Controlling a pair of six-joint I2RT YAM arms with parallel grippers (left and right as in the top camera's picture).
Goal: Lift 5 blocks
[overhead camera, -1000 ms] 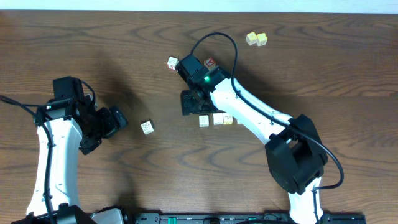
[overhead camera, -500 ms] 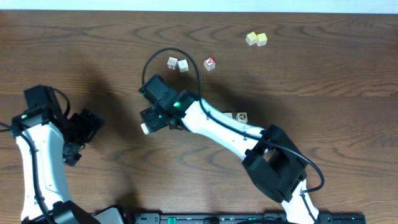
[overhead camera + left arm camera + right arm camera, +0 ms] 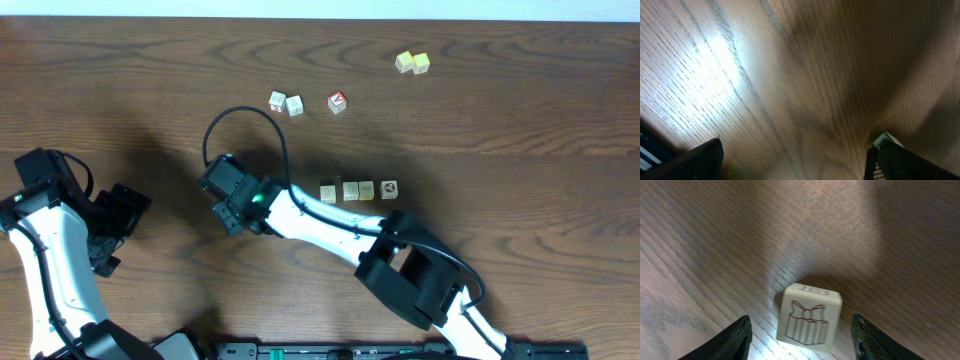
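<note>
A cream block (image 3: 810,322) with a reddish-brown gift print rests on the table between the fingers of my right gripper (image 3: 801,332). The jaws are open, with a gap on each side of the block. Overhead, my right gripper (image 3: 228,205) covers this block at centre left. Several cream blocks form a row (image 3: 358,190) to its right; one (image 3: 367,189) shows a yellow face. Two more cream blocks (image 3: 285,103) lie farther back. My left gripper (image 3: 108,228) hangs open at the far left, and its wrist view shows only bare wood between the fingers (image 3: 700,160).
A red-topped cube (image 3: 337,102) sits beside the two back blocks. Two yellow-green cubes (image 3: 412,62) lie at the back right. The right arm (image 3: 320,225) stretches across the table's middle, just in front of the row. The table's front edge (image 3: 300,342) is close behind both arms.
The right arm has swung left from the row of blocks to the lone block and now straddles it. The left arm has drawn back toward the left edge.
</note>
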